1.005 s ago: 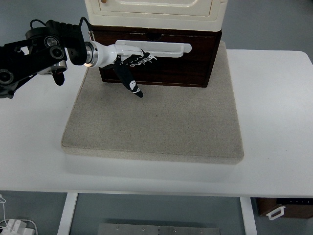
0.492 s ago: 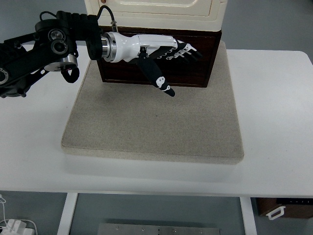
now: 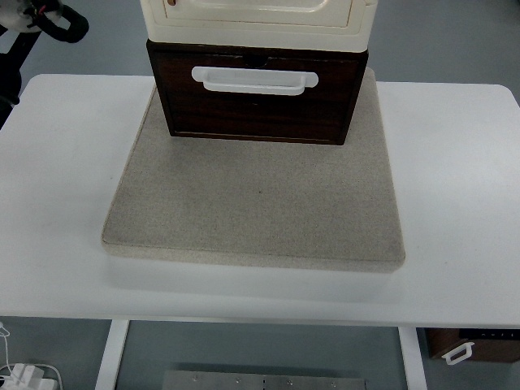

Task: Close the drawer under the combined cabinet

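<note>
The drawer (image 3: pixel 258 101) sits at the back centre of the mat, directly beneath the cream cabinet (image 3: pixel 258 20); its dark wooden front faces the camera and is about flush with the cabinet body above. A white handle (image 3: pixel 254 80) runs horizontally across the upper part of the front. The beige mat (image 3: pixel 256 203) lies on the white table (image 3: pixel 455 195). Left arm (image 3: pixel 32 24) — only a black section shows at the top-left corner; hand state cannot be determined.
</note>
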